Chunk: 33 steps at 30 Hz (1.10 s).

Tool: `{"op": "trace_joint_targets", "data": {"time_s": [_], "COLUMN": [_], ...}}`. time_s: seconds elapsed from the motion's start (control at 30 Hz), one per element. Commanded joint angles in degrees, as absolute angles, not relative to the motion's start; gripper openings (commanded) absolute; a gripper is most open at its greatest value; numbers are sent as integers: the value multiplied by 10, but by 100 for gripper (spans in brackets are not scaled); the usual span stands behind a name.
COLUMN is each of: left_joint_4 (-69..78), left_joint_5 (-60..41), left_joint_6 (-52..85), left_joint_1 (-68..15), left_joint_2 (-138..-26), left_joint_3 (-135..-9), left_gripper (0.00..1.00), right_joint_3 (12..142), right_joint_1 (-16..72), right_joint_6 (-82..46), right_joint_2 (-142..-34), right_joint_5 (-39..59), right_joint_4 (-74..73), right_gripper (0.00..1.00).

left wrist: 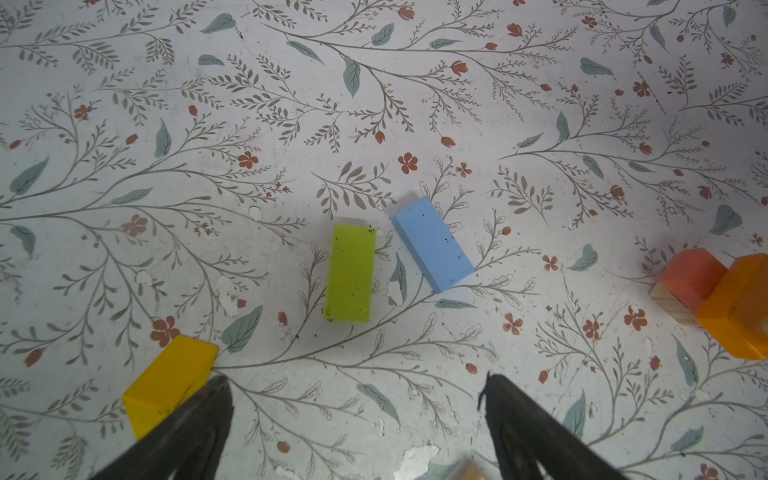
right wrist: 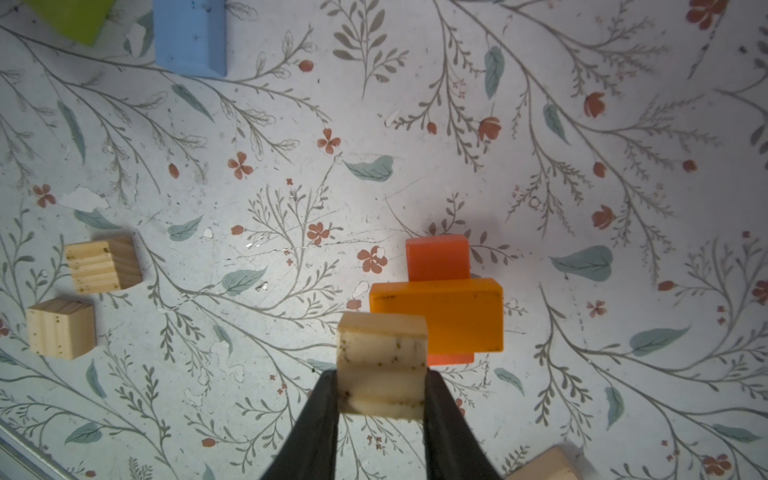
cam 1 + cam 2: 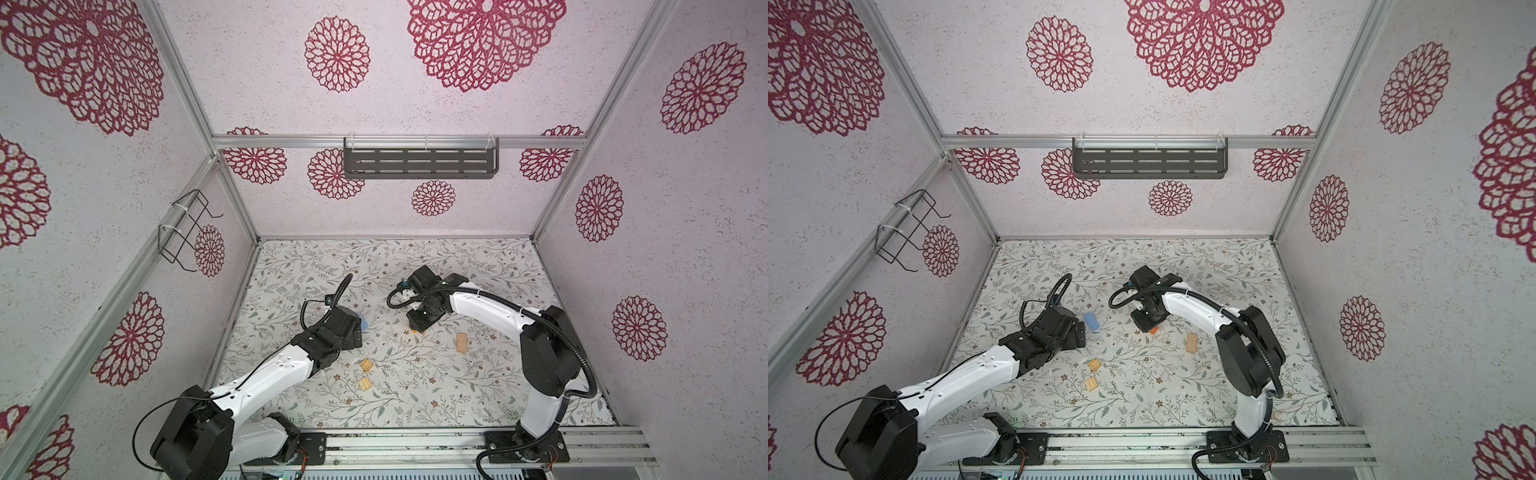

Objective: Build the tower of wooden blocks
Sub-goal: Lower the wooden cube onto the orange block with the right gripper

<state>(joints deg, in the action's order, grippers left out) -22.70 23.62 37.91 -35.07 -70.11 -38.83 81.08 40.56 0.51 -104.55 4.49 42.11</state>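
The wood block tower is three blocks high: an orange block (image 2: pixel 440 318) lies crosswise on a red-orange block (image 2: pixel 438 257), which rests on a plain wood block. My right gripper (image 2: pixel 382 374) is shut on a tan grooved block (image 2: pixel 382 353), held just above the orange block's near corner. In a top view only an orange sliver (image 3: pixel 1153 330) shows under that wrist. My left gripper (image 1: pixel 355 380) stands open and empty over the mat. A yellow block (image 1: pixel 170 384) lies beside one of its fingers, with a green block (image 1: pixel 351 272) and a blue block (image 1: pixel 432 245) lying flat ahead of it.
Two tan blocks (image 3: pixel 368 365) (image 3: pixel 365 384) lie near the mat's middle front, a third (image 3: pixel 461 343) by the right arm. A dark shelf (image 3: pixel 419 164) hangs on the back wall, a wire rack (image 3: pixel 187 230) on the left wall. An aluminium rail (image 3: pixel 415 440) borders the front.
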Motion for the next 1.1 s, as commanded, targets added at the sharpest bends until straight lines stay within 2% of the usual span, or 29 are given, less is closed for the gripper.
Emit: {"op": "trace_joint_targets", "data": {"time_s": [0.0,1.07], "left_joint_4": [-211,-207], "left_joint_5": [234,227], "left_joint_6": [382,380], "left_joint_1": [-347,-346], "left_joint_2": [-705,-701], "left_joint_3": [-384,-381], "left_gripper": [97,97], "right_joint_3": [818,822], "right_joint_1": [408,409], "right_joint_6": [16,16], "right_joint_2": [-1045,-1061], "right_joint_5": [34,24], "right_joint_4": [432,426], "right_gripper": [33,33]}}
